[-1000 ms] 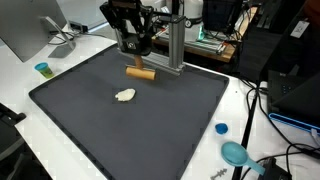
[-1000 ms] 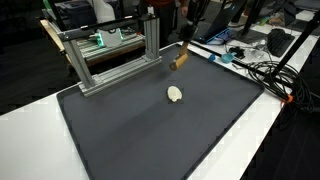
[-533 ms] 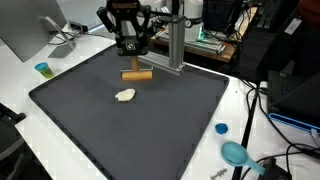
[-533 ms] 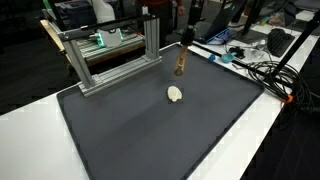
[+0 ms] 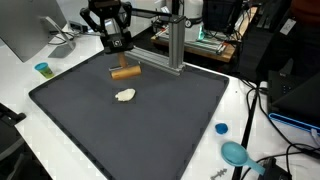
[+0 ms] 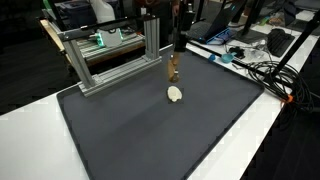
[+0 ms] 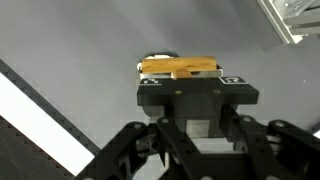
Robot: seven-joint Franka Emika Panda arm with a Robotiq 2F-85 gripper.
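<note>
My gripper [image 5: 120,60] is shut on a short wooden roller [image 5: 124,72] and holds it above the far part of the dark mat [image 5: 150,130]. In an exterior view the gripper [image 6: 176,52] comes down from above and the roller [image 6: 174,69] hangs under it. In the wrist view the roller [image 7: 178,68] lies crosswise at the fingertips of the gripper [image 7: 190,82]. A small cream lump [image 5: 125,95] lies on the mat just in front of the roller; it also shows in an exterior view [image 6: 175,94] and, half hidden, in the wrist view [image 7: 158,57].
An aluminium frame [image 5: 172,45] stands at the mat's far edge, also seen in an exterior view [image 6: 110,55]. A blue cup [image 5: 42,69], a blue cap [image 5: 221,128] and a teal object [image 5: 236,153] lie on the white table. Cables [image 6: 262,72] lie beside the mat.
The gripper has carried the wooden roller sideways along the mat's far edge, away from the frame's post, ending above the cream lump. The lump has not moved.
</note>
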